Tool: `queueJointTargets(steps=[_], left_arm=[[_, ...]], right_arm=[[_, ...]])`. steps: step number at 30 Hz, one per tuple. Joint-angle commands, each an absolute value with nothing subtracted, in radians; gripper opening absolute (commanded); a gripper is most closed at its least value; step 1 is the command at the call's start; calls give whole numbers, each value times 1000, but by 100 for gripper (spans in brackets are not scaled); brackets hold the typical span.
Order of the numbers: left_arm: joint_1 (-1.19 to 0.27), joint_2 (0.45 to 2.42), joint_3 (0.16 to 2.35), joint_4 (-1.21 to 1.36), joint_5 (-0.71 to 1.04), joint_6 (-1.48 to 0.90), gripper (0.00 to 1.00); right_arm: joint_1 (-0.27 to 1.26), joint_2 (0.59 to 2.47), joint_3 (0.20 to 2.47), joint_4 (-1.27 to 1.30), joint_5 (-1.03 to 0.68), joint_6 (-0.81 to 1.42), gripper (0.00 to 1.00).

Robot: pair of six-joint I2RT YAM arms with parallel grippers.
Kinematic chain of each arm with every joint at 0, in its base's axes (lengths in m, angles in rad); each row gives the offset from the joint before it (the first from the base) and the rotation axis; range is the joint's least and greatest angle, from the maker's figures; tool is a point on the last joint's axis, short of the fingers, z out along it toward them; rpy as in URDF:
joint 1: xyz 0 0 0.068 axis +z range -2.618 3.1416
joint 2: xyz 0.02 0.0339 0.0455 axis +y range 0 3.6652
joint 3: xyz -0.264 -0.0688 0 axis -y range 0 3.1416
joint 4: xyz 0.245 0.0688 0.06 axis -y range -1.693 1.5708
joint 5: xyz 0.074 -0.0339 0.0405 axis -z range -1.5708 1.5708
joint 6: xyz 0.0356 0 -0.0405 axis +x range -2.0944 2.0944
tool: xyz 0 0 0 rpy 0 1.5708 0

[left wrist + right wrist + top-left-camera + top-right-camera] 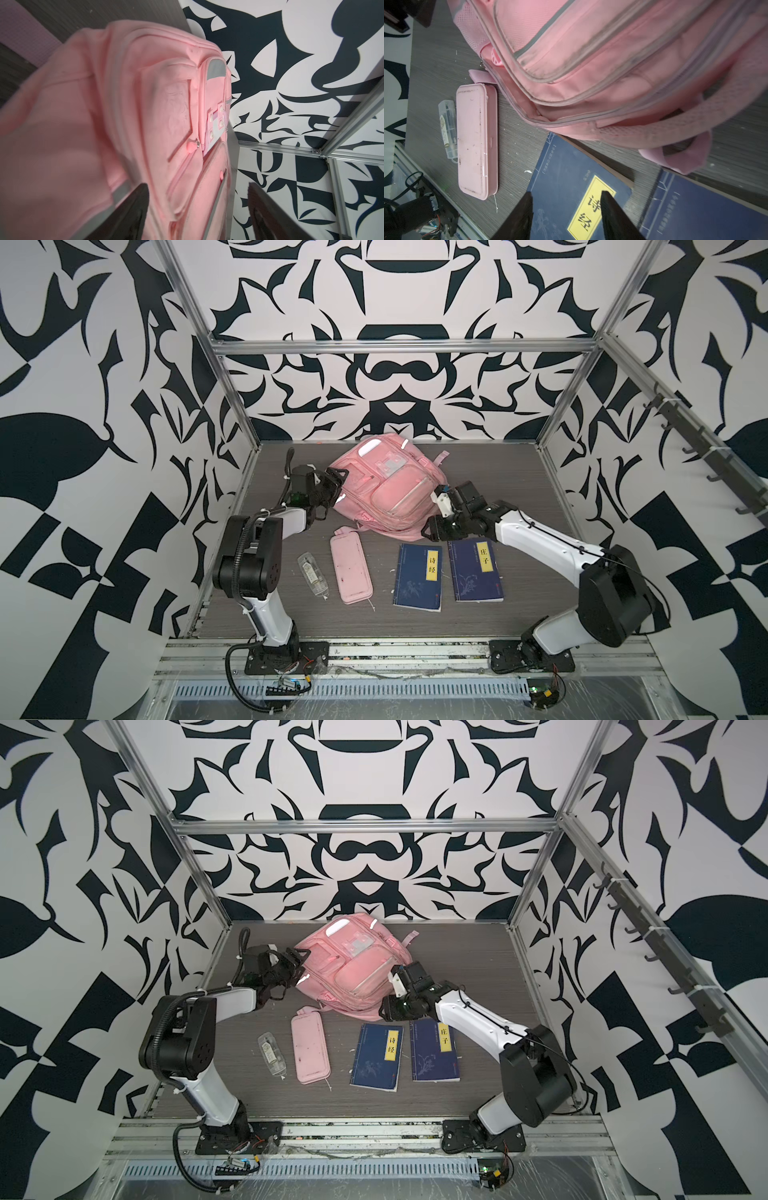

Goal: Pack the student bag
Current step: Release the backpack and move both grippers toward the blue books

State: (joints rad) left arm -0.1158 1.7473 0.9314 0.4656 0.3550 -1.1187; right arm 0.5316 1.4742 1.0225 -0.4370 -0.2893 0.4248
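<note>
while between both end effectors (335, 486) (428, 531), student bag (386, 489) on table (505, 485)

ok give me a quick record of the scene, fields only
student bag: lying front up at the back middle of the table
left gripper: open, at the bag's left side
right gripper: open, empty, at the bag's near right edge
unpacked, left to right: clear plastic case, pink pencil case, left blue book, right blue book
</note>
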Motion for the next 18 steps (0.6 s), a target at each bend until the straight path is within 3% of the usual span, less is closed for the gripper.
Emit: queueJointTargets(steps=[1, 4, 8, 14, 15, 18], left_arm=[[-128, 1681, 976, 340, 342, -1025, 84], [-141, 1633, 991, 239, 321, -980, 92], [-159, 1562, 1016, 72, 296, -898, 94], [-215, 1450, 998, -79, 291, -775, 95], [-231, 1433, 992, -102, 295, -749, 95], [-285, 1391, 972, -177, 310, -684, 95]], right_arm=[[516, 1412, 1006, -434, -265, 435, 56], [488, 1384, 994, -464, -234, 442, 59], [452, 1337, 968, -497, -158, 491, 65], [442, 1259, 928, -528, 18, 617, 84], [442, 1249, 919, -529, 25, 631, 91], [443, 1220, 886, -524, 16, 655, 96]])
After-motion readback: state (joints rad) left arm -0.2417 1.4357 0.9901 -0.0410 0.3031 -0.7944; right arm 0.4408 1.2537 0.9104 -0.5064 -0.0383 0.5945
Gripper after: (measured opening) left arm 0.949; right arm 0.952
